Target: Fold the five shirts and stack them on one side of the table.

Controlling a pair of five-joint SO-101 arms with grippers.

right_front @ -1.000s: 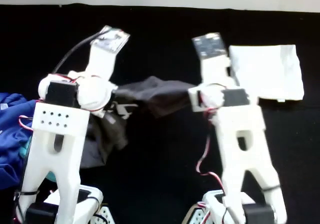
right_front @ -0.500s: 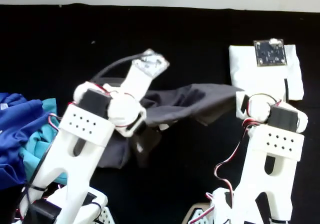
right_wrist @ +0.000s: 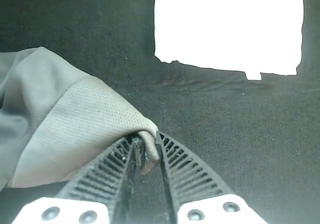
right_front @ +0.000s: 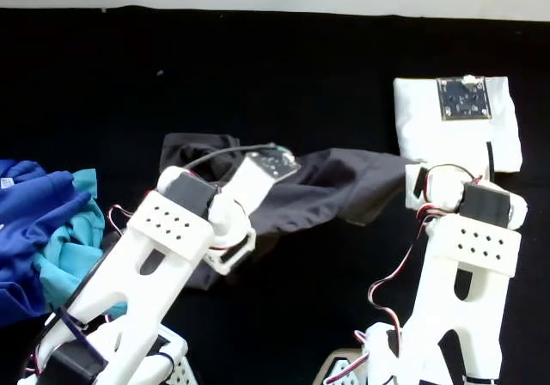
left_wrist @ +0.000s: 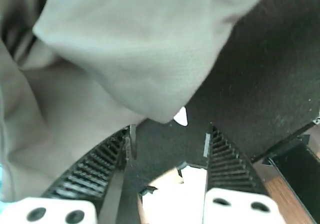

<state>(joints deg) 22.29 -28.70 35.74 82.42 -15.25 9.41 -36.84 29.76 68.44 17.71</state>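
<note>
The right gripper (right_wrist: 147, 148) pinches a corner of the grey shirt (right_wrist: 65, 119); the left gripper (left_wrist: 169, 138) stands with jaws apart over the shirt's other end, seemingly holding nothing. The shirt stretches across mid-table between the arms, near the folded white shirt (right_wrist: 227, 26). This looks like spreading before folding: next the left must take a corner so both can pull it flat.
</note>
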